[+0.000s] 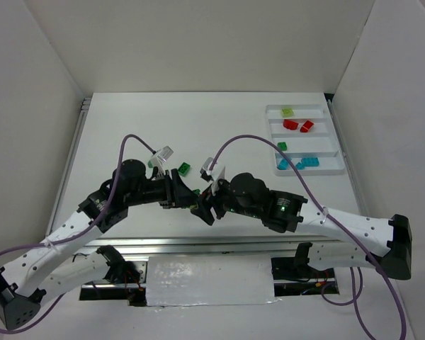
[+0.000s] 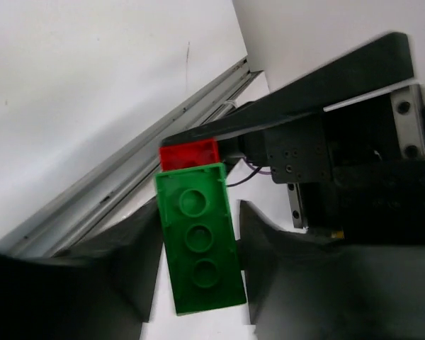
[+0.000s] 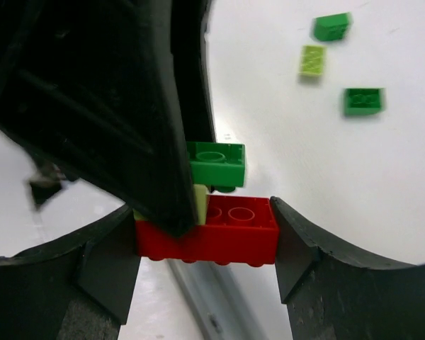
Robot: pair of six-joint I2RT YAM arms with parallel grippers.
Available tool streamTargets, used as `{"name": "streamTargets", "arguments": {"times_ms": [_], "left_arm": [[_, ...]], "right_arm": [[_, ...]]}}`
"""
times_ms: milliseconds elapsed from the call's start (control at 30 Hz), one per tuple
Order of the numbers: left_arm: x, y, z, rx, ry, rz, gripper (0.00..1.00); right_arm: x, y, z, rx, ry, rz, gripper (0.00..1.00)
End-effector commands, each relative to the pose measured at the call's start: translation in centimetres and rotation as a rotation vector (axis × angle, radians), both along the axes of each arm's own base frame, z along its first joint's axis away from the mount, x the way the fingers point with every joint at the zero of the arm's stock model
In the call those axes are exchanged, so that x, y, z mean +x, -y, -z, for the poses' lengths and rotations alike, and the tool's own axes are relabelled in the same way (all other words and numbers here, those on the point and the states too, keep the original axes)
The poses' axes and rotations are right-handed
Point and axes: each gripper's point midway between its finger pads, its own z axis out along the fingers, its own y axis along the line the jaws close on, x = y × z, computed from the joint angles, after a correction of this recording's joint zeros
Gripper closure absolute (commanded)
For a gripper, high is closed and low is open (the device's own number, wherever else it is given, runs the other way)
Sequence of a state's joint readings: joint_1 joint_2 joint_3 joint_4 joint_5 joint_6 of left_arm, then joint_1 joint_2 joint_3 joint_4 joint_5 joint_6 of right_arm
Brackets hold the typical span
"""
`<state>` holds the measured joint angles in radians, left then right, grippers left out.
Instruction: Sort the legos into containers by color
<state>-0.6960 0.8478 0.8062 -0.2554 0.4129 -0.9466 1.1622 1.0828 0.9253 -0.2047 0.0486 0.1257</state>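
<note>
Left pincer (image 2: 198, 212) pinches a green studded plastic brick (image 2: 200, 244); right pincer (image 3: 205, 237) pinches the adjoining red plastic brick (image 3: 230, 232).

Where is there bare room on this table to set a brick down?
Bare: the table between the tray and the far-left edge, beyond the loose green brick. Crowded: the near centre, where the left gripper and right gripper meet.
</note>
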Motion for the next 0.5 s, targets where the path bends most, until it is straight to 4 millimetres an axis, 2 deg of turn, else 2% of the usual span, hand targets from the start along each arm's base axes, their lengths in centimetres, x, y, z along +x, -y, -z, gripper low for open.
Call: {"name": "streamTargets", "arguments": {"times_ms": [0, 67, 100, 133, 167, 200, 267, 333, 367, 400, 467], "left_arm": [[-1.0, 1.1, -2.3, -0.082, 0.043, 0.088, 0.64], [-1.0, 1.0, -2.5, -0.080, 0.057, 0.092, 0.84], [-1.0, 1.1, -2.7, -0.082, 0.065, 0.100, 0.97], [-1.1, 1.1, -2.9, -0.083, 0.078, 0.105, 1.00], [-1.2, 1.1, -3.5, -0.094, 0.107, 0.116, 1.00], [-1.2, 1.1, -3.9, -0.104, 0.126, 0.117, 1.00], [-1.3, 0.7, -4.9, -0.118, 0.178, 0.111, 1.00], [-0.4, 0.0, -5.2, -0.091, 0.212, 0.045, 1.00], [-0.2, -0.5, -6.2, -0.085, 0.267, 0.024, 1.00], [0.5, -1.1, -6.0, -0.057, 0.284, -0.027, 1.00], [0.5, -1.7, -6.8, -0.055, 0.364, -0.033, 1.00]], "right_arm": [[0.8, 0.0, -1.8, 0.042, 0.056, 0.045, 0.96], [1.0, -0.2, -1.6, 0.034, 0.049, 0.054, 0.89], [0.7, -0.4, -1.4, 0.028, 0.039, 0.038, 0.82], [0.4, -0.6, -1.4, 0.031, 0.035, 0.020, 0.72], [0.1, -0.6, -1.4, 0.043, 0.024, 0.006, 0.18], [-0.2, -0.7, -1.5, 0.056, 0.017, -0.008, 0.01], [-0.7, -0.7, -2.2, 0.103, 0.015, -0.025, 0.00], [-1.0, 0.0, -2.8, 0.151, 0.007, -0.018, 0.00], [-1.0, 0.4, -3.0, 0.171, -0.011, -0.014, 0.00], [-1.5, 1.3, -3.6, 0.202, -0.031, -0.051, 0.00], [-2.0, 2.1, -4.2, 0.250, -0.089, -0.100, 0.00]]}}
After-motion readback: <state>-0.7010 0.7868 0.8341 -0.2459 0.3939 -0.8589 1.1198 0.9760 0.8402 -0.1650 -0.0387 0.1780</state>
